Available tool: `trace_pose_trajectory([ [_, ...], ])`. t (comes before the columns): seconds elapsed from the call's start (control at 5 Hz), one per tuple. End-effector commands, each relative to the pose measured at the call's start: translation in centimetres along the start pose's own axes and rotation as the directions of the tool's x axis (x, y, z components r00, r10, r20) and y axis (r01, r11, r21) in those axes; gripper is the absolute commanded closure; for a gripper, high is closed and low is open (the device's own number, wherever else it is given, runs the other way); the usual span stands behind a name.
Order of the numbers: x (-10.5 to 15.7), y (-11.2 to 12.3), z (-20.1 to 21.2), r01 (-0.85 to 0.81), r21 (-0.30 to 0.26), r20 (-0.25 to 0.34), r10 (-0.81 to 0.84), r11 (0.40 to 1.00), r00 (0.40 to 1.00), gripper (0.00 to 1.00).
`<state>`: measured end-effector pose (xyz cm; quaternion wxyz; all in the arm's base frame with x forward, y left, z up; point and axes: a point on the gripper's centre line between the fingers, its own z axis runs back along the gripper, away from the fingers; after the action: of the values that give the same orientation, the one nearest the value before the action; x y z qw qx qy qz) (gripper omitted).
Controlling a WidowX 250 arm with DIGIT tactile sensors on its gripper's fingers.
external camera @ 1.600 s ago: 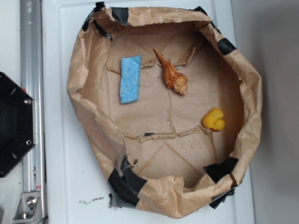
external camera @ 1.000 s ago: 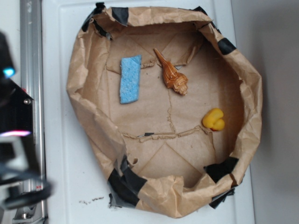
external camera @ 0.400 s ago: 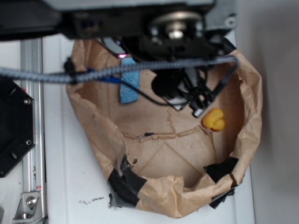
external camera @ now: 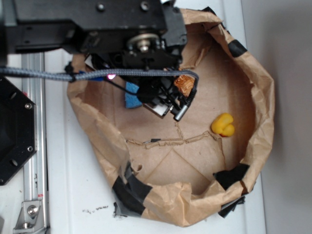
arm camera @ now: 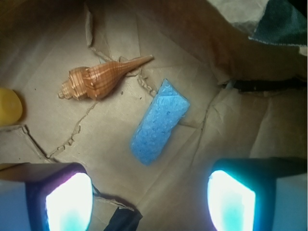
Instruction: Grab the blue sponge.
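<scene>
- Exterior view: the arm reaches in from the left and covers the far-left part of the brown paper nest [external camera: 253, 141] on the white table [external camera: 63, 195].
- Exterior view: only a small corner of the blue sponge [external camera: 130, 99] shows, poking out at the left of the pincer [external camera: 168, 105]; the rest is hidden under the arm. The pincer hangs just right of that corner, above the paper floor.
- Exterior view: a bit of the orange shell [external camera: 184, 83] peeks out on the far-right side of the pincer, and the yellow duck [external camera: 223, 124] sits well apart to the right.
- Wrist view: the two fingers [arm camera: 70, 202] fill the lower corners, spread wide with bare paper between them, pinching nothing.
- Wrist view: the blue sponge [arm camera: 159, 121] lies flat just ahead of the gap, slightly nearer the right finger, not touching either.
- Wrist view: its long axis runs diagonally, from lower left to upper right, so it sits askew to the line between the fingers.
- Wrist view: the orange shell [arm camera: 98, 79] lies beside it up and to the left, close but apart; the yellow duck [arm camera: 8, 107] shows at the left edge.
- My judgement: the move turns on advancing toward the sponge and twisting so the fingers close across its short side.
</scene>
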<state>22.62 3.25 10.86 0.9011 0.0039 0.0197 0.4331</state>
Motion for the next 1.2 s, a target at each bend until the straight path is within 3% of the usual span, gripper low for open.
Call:
trace_pose_trajectory([
  [0.0,0.7,1.1,0.4,-0.024,-0.027,0.028,0.025,0.999,0.999,0.00],
  [0.2,0.7,1.1,0.4,-0.024,-0.027,0.028,0.025,0.999,0.999,0.00],
  [0.4,2.0,0.0,-0.4,-0.047,-0.073,0.088,0.053,0.996,0.995,0.00],
  [0.6,2.9,-1.4,-0.8,-0.009,-0.079,0.136,0.020,0.997,0.990,0.00],
  [0.8,2.0,-1.6,-2.1,0.011,-0.046,0.121,-0.005,0.999,0.993,0.00],
  [1.0,0.3,0.9,-3.4,-0.002,-0.009,0.107,0.003,1.000,0.994,0.00],
])
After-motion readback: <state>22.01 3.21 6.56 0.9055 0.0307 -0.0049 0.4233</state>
